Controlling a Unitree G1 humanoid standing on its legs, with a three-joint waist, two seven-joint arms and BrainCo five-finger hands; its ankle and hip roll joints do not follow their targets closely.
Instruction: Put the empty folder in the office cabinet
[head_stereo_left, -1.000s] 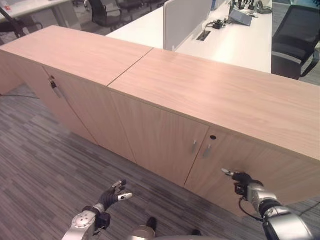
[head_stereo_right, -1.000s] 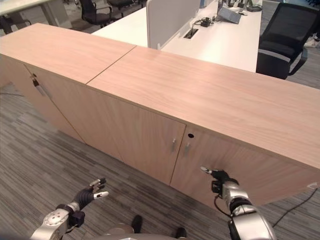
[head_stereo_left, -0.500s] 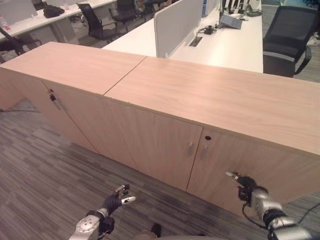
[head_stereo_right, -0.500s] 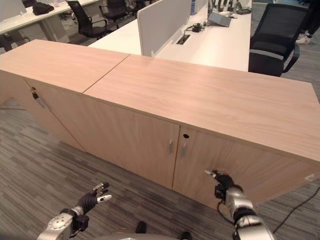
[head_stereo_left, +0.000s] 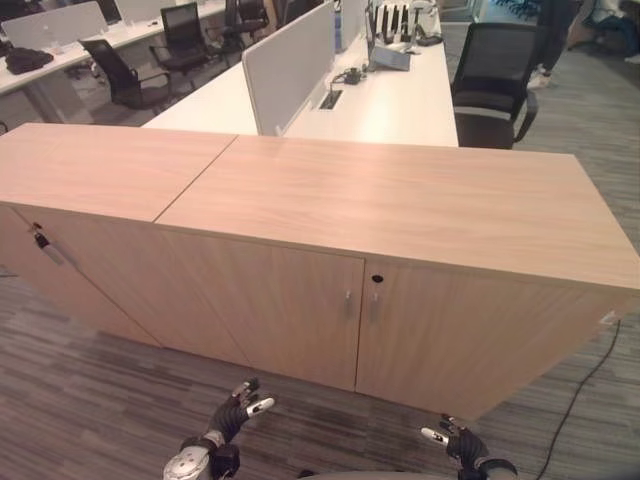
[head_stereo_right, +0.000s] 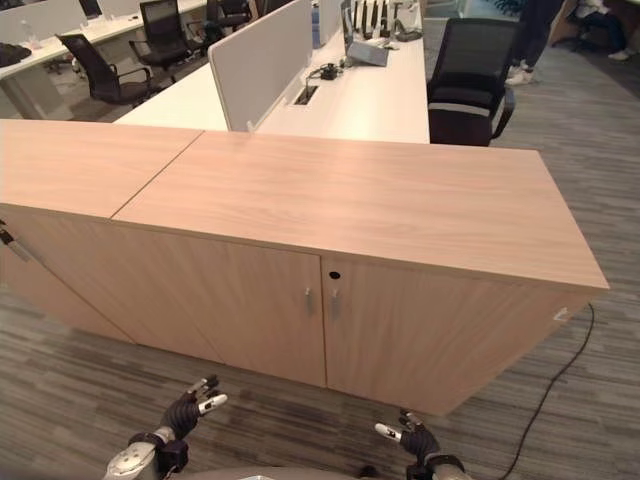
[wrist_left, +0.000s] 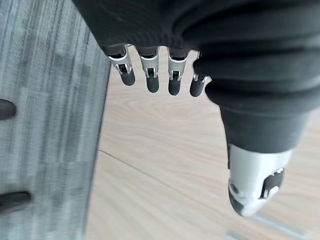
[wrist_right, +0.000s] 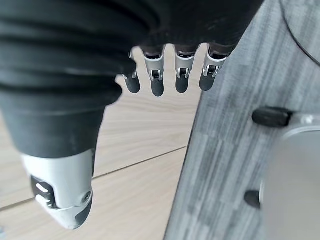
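Low before the office cabinet (head_stereo_left: 330, 300), left hand (head_stereo_left: 235, 410) and right hand (head_stereo_left: 455, 440) hang with relaxed fingers, holding nothing. Both doors (head_stereo_right: 265, 310) stand closed; no folder shows, so its whereabouts cannot be told.

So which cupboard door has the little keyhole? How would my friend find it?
Find the long wooden cabinet in front of the white desk. In its front, two doors meet at a pair of small metal handles. The right door has a dark round keyhole above its handle; the left has none.
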